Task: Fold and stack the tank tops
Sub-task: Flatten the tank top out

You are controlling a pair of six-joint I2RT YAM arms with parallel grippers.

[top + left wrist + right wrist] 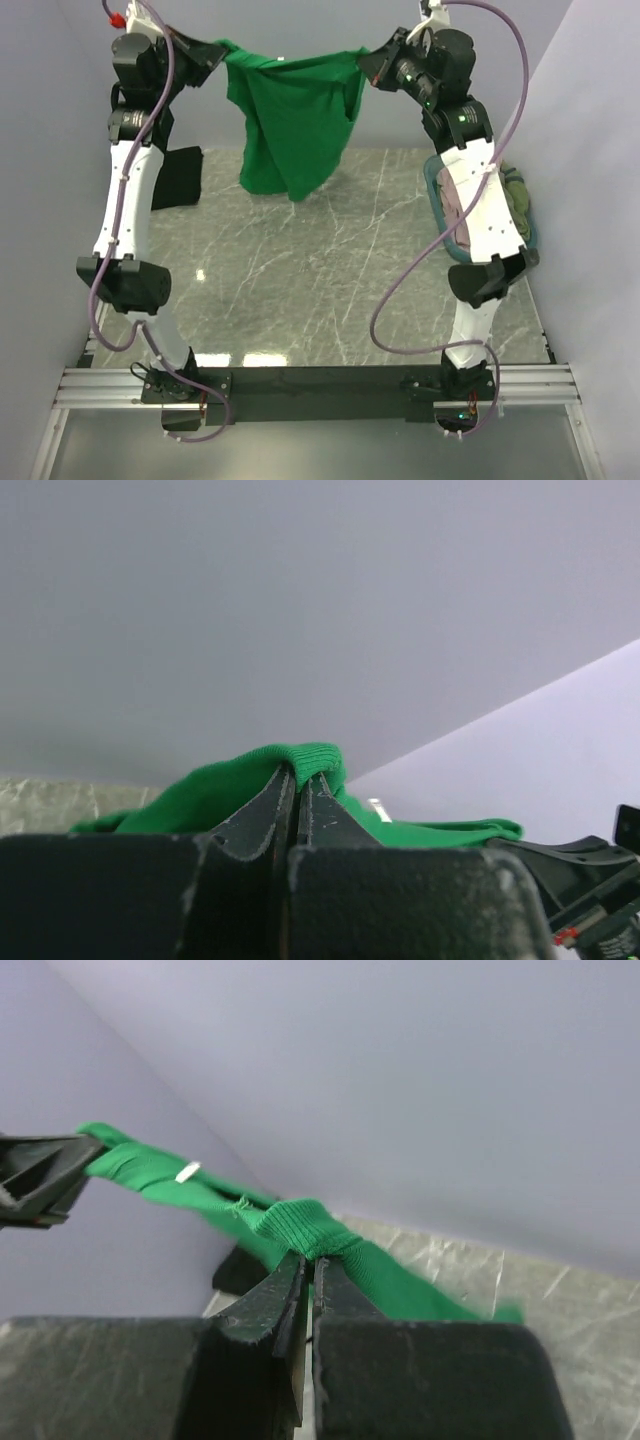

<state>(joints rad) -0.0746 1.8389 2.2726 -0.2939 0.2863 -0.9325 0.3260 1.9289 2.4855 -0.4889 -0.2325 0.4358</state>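
Left gripper (pixel 297 772): nearest its wrist lens; we see it pressed together, pinching a ribbed green edge.
Right gripper (pixel 308 1258): same, clamped tight on a bunched ribbed band of the same cloth.
Green tank top (pixel 295 120): in the air at upper centre of the top view, strung between both grippers.
Key relation: we read the held edge as running left to right across the frame, with the body drooping straight down from it; the lowest fold hangs at the far part of the bench (pixel 330 270). Neither arm is nearer, as each has one end.
Next move (our guess): lower and drag toward the frame bottom to lay it flat.
Cloth: soft thin knit, ribbed trim, creased and lopsided, longer toward the left and middle.
Black tank top (pixel 178 178): flat dark rectangle, left edge of frame.
Bench surface: glossy grey marble pattern.
Basket (pixel 436 205): teal oval, right edge, pink and olive cloth inside.
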